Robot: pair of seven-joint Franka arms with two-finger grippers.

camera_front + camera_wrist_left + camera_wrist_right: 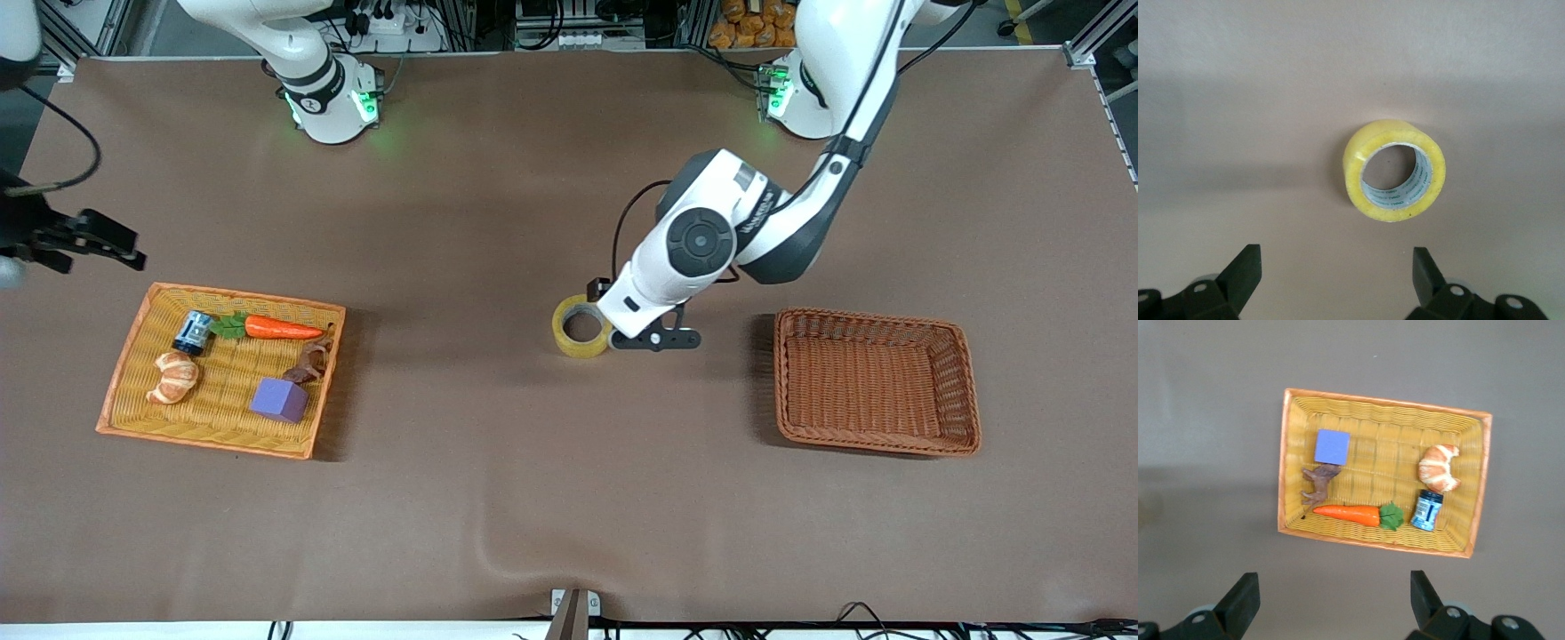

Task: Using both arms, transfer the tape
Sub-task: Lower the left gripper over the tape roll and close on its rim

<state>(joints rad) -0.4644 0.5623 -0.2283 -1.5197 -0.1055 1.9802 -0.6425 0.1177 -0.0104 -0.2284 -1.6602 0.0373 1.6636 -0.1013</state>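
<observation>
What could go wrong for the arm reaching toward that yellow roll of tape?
The tape lies flat on the bare table, not yet gripped. The left gripper is open and hangs beside the roll, not around it, so closing now might catch nothing or nudge it away. Coming straight down, a finger could hit the roll's rim and push it along the cloth. The right gripper is open and moving high up near the yellow basket.

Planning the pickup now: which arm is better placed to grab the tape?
Probably the left: the left gripper hangs open right beside the tape, while the right gripper is moving high up near the yellow basket.
</observation>
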